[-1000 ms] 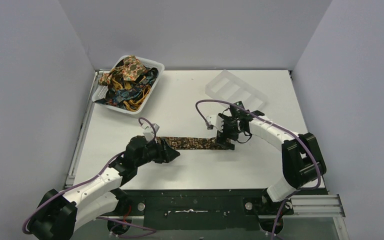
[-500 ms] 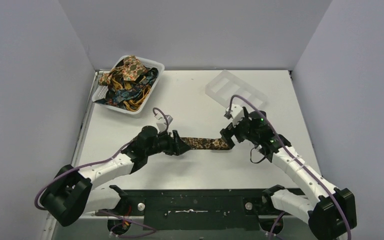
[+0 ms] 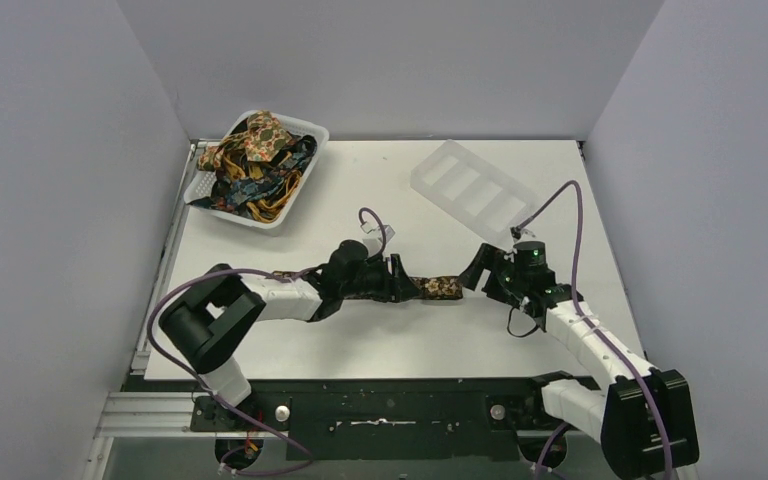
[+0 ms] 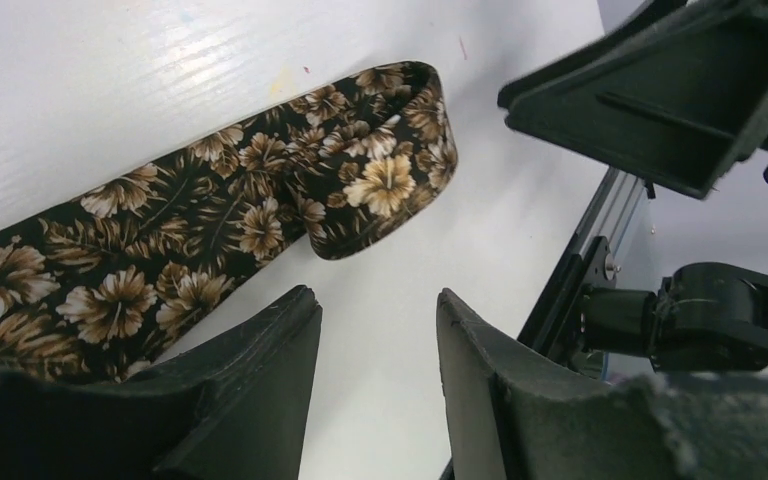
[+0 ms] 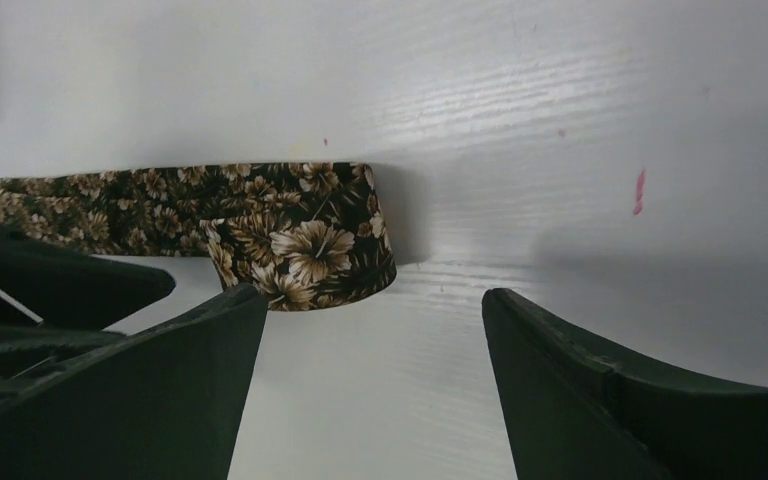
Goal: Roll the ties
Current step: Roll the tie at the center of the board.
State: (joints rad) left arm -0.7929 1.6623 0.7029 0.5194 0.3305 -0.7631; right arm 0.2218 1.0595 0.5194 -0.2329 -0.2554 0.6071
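Near the middle of the white desk (image 3: pixel 360 335), seen from above, a brown floral tie (image 3: pixel 438 288) lies flat as a short strip running left to right. The left gripper (image 3: pixel 407 284) hides its left part, and the right gripper (image 3: pixel 472 274) sits just beside its right end. More ties (image 3: pixel 255 160) are heaped in a white basket (image 3: pixel 252 221) at the far left corner. A clear tray (image 3: pixel 470 183) lies toward the far right, apart from both grippers. From the left wrist, the two fingers (image 4: pixel 260 370) stand apart with bare desk between them; the tie runs alongside one finger, its far end folded back over itself. From the right wrist, the fingers (image 5: pixel 600 400) are spread wide around nothing, with the folded end just ahead. The fabric looks light, limp and probably slippery, so a pinch across the folded end seems the surest hold. Open desk lies toward the near and right edges.
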